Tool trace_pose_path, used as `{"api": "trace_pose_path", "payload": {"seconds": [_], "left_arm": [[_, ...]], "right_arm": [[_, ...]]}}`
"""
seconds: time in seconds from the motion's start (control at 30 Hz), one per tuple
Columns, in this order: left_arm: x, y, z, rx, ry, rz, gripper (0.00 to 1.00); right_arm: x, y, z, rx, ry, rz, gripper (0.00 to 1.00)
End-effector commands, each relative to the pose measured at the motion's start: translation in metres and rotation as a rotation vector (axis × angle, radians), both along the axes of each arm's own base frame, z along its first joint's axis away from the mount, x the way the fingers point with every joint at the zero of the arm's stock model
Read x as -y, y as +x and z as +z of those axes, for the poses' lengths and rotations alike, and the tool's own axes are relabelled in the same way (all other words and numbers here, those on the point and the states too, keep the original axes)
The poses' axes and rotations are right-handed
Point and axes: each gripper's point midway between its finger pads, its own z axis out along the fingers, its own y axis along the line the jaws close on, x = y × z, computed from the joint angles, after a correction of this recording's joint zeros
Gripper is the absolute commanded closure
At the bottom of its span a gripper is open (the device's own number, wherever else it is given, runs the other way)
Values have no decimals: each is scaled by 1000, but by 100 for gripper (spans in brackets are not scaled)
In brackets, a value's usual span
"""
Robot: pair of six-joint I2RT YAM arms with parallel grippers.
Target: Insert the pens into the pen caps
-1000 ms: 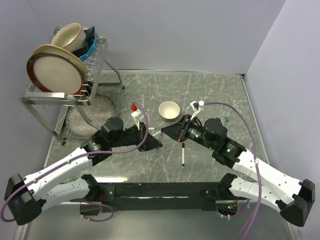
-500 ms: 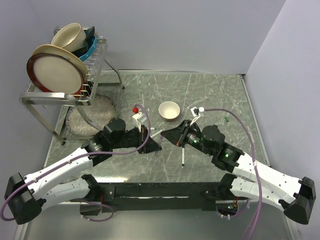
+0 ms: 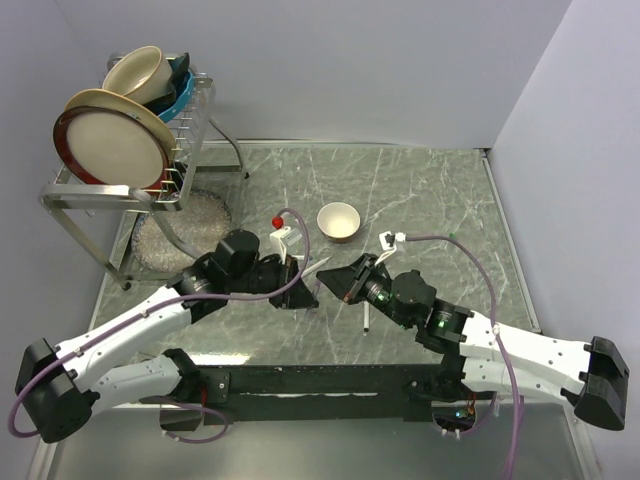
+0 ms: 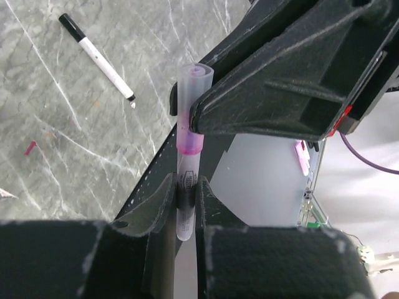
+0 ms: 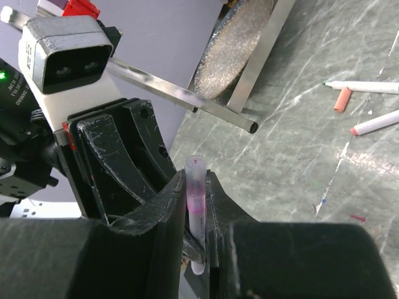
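Between the desk's (image 3: pixel 420 180) side edges, your left arm (image 3: pixel 130 325) and right arm (image 3: pixel 520 345) stretch inward, jaws pinching one pink-banded pen (image 4: pixel 189 140).

Marble table (image 3: pixel 420 190) with bowl (image 3: pixel 340 233), pen (image 4: pixel 96 57)

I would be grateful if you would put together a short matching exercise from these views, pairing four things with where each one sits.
Things:
1. pink-banded pen
2. black-ended pen
3. small cream bowl
4. plates

Places:
A. standing on edge in the dish rack
B. lying flat on the table, untouched
C. clamped between the left gripper and the right gripper, off the table
D. upright on the table, beyond both grippers

Pairs: 1-C, 2-B, 3-D, 4-A
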Motion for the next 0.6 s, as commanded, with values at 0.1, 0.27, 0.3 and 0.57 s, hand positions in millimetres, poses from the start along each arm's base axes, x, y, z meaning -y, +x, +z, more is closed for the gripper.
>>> {"api": "trace_pose_path", "payload": {"seconds": [0.1, 0.27, 0.3, 0.57], "left_arm": [[-2, 92, 130, 363, -262, 279, 99], [-6, 95, 138, 376, -278, 283, 99], [-8, 97, 137, 366, -284, 290, 99], [-28, 98, 139, 379, -290, 286, 99]], "right_arm": [[-33, -98, -22, -71, -34, 459, 100], [-39, -121, 1, -7, 94, 599, 100], [-39, -122, 3, -8, 101, 602, 100], [-34, -138, 3, 76, 125, 692, 100]]}}
